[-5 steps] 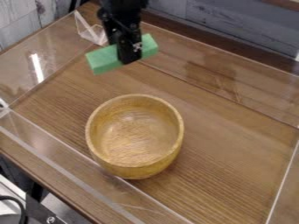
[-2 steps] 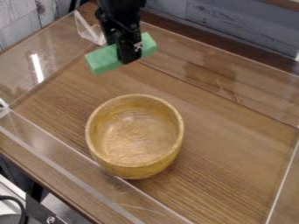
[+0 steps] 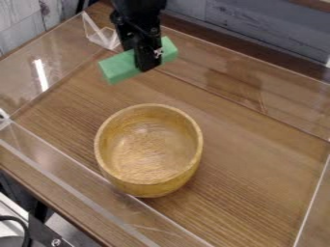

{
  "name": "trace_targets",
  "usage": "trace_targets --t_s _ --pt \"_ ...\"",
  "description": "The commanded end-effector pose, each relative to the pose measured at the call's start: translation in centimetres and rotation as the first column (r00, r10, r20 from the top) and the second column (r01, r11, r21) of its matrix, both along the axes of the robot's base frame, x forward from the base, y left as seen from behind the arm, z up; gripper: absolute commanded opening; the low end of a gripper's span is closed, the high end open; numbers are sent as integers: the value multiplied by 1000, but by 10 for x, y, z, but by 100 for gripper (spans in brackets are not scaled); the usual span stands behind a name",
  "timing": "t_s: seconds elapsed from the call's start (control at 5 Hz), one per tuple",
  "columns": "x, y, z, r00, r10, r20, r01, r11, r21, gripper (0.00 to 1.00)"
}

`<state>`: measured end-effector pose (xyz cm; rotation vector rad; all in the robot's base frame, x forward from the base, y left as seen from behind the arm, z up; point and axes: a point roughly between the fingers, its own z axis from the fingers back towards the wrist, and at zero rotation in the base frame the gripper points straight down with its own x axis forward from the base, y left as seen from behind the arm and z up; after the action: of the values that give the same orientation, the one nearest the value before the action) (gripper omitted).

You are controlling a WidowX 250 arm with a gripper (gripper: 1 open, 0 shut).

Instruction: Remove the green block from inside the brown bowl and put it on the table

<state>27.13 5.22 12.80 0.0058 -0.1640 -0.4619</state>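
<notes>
While the gripper (image 3: 137, 60) is pinching the block (image 3: 119, 68), its fingers closed down to the block's thickness, the green piece is hanging towards twelve o'clock from the bowl (image 3: 149, 152), outside the rim and seemingly above the table (image 3: 245, 145). It is looking light and soft to me, something that is going to squash (foam or sponge, I'm guessing). Its matte faces are probably giving decent grip, though the flat shape could be pivoting if a corner is catching first. The fingers are crossing it near the middle, green showing on both sides, and that is seeming the right place to be holding it; nearer an end, it would be tipping more readily.

Around it, a clear plastic piece (image 3: 98, 35) is standing just beyond, towards eleven o'clock, and a dark cable (image 3: 18, 228) is curling at seven. Nothing is visibly blocking the bare wood under the block, so lowering gently and releasing is looking simple, provided it is keeping off that plastic and the bowl's rim.
</notes>
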Motion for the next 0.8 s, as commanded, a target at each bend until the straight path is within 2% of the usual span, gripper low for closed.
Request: trace_targets --t_s 0.0,0.4,0.6 --pt "2 1 18 998 5 67 -6 1000 17 0" --pt "1 9 20 996 30 79 -32 999 18 0" --pt "-17 -41 19 996 -47 76 46 999 8 0"
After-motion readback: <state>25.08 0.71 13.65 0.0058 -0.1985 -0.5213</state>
